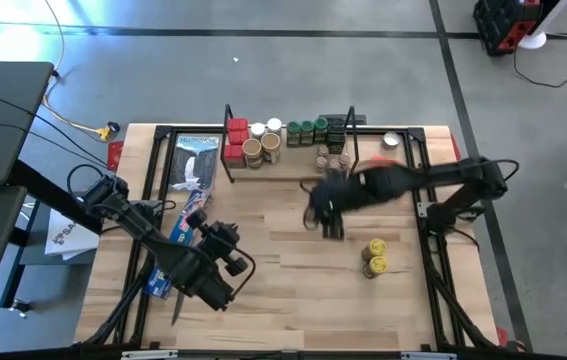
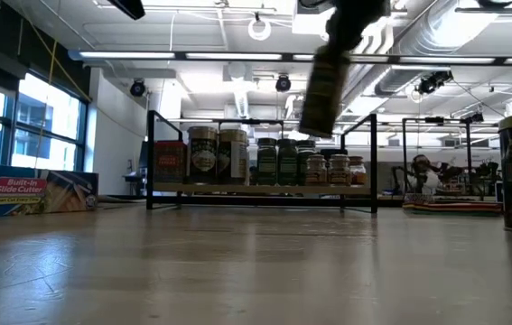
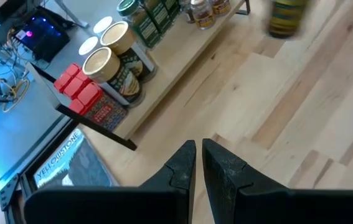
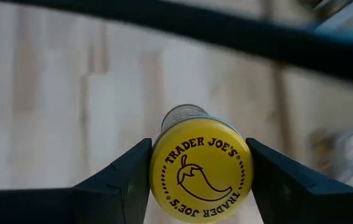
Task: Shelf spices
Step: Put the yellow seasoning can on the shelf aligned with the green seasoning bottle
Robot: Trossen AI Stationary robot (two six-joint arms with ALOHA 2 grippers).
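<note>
right gripper (image 4: 199,171): clamped on yellow-lid jar (image 4: 200,169), held off the table, centre-right of high view
left gripper (image 3: 198,165): fingers together, apparently empty, lower left
shelf (image 1: 293,163): upper centre

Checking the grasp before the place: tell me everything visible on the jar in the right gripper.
The jar has a round yellow lid printed in dark letters "TRADER JOE'S" around a chili pepper drawing. Below the lid, a narrower body shows, blurred; in the low view it looks dark olive with a label, unreadable. The right gripper clamps it by the lid, one dark finger on each side. It hangs in the air, tilted, above the wooden tabletop, in front of the shelf, touching nothing else.
</note>
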